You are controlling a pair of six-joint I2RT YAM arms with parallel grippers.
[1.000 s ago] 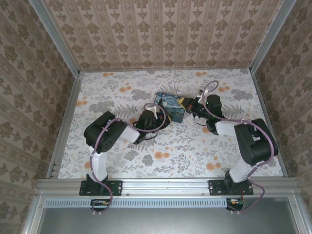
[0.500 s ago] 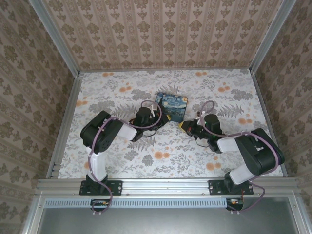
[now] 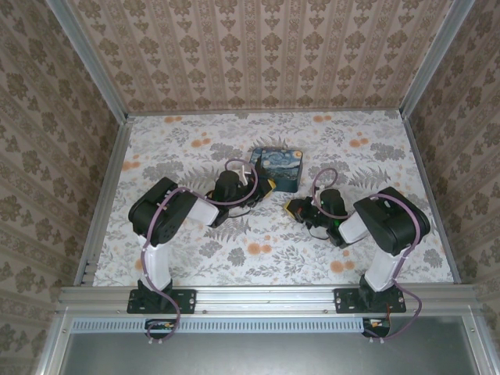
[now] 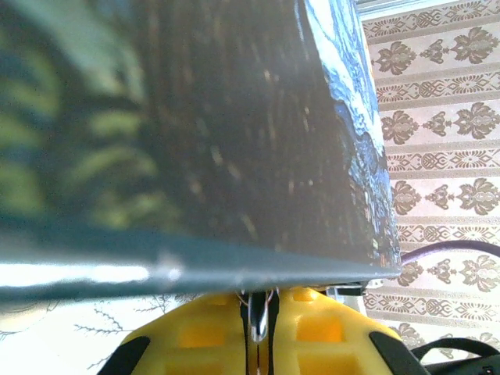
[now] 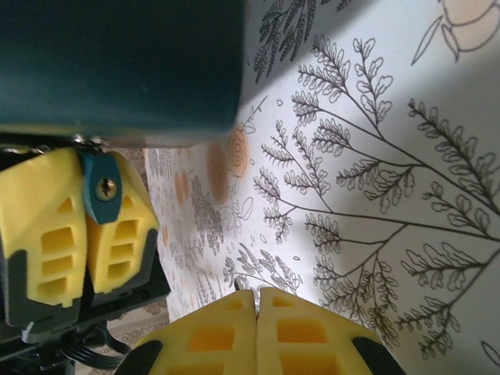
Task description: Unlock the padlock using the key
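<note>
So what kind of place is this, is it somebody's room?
Probably a robot test booth, not a real room. The wallpapered walls sit in a bare metal frame, and the left arm and right arm are bolted to a rail at the near edge of the flowery table.

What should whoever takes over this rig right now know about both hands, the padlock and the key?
Left hand: shut on the small teal-blue padlock, which sits at the edge of the Starry Night box.
Right hand: shut, a small metal tip, most likely the key, visible at its fingertips, low over the table on the near side of the box, apart from it.
Key: most likely in the right hand.
Done: padlock gripped; whether it is unlocked cannot be told.
Left: bring the key to the padlock, insert it, turn it.
</note>
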